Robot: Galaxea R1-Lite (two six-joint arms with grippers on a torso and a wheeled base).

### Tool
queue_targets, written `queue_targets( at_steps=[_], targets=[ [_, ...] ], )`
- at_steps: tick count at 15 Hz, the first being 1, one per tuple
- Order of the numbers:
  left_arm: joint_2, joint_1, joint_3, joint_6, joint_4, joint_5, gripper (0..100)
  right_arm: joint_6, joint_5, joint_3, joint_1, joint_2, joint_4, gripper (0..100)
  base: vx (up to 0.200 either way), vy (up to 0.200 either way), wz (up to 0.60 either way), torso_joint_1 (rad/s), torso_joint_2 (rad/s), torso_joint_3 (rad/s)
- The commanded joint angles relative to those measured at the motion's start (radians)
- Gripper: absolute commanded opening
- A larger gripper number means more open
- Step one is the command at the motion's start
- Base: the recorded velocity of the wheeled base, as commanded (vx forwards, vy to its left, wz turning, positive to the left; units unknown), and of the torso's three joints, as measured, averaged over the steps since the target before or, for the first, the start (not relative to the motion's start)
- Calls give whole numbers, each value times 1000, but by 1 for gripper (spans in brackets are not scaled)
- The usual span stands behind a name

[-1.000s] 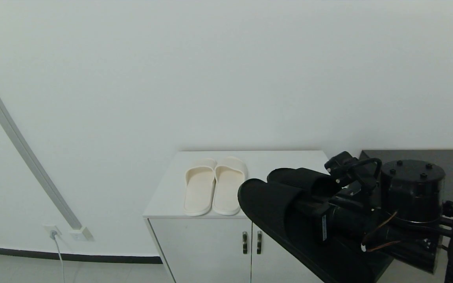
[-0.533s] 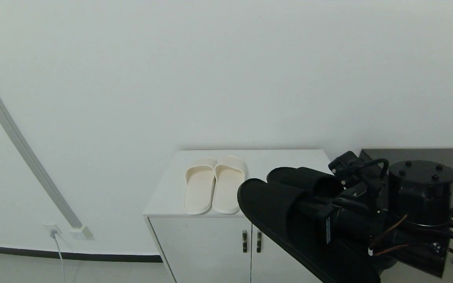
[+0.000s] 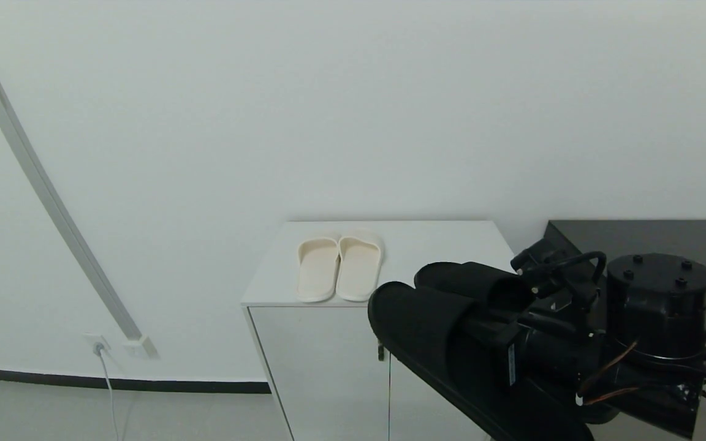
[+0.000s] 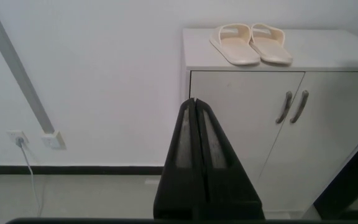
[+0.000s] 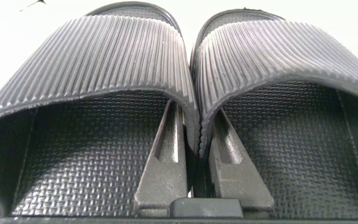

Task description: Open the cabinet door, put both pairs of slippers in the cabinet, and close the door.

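A white cabinet (image 3: 390, 245) stands against the wall, both doors shut, with its paired handles (image 4: 293, 106) at the middle. A cream pair of slippers (image 3: 339, 268) lies side by side on its top, also seen as the cream pair (image 4: 252, 43). A black pair of slippers (image 3: 436, 315) hangs in the air in front of the cabinet's right half. My right gripper (image 5: 195, 115) is shut on the adjoining inner edges of both black slippers (image 5: 123, 93). My left gripper (image 4: 195, 104) is shut and holds nothing, low and short of the cabinet's left door.
A dark table (image 3: 647, 236) adjoins the cabinet on the right. A grey conduit (image 3: 40, 177) slants down the wall to a socket with a cable (image 3: 98, 346) at the left. Bare floor (image 3: 83, 416) lies left of the cabinet.
The whole head picture has shifted: the cabinet now looks smaller, higher and a bit further right, so the camera moved. The black slippers stay in my right gripper.
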Motion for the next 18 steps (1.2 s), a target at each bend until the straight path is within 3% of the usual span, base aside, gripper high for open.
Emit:
queue_targets(
  at_steps=[1, 11, 18],
  targets=[
    [0, 0, 0, 0, 0, 0, 0, -6, -1, 4, 0, 0, -1, 0, 0, 0, 0, 0, 0, 0],
    [0, 0, 0, 0, 0, 0, 0, -32, 4, 24, 1, 0, -4, 0, 0, 0, 0, 0, 0, 0],
    [0, 0, 0, 1, 0, 0, 0, -32, 4, 29, 1, -11, -2, 0, 0, 0, 0, -143, 326, 181]
  ],
)
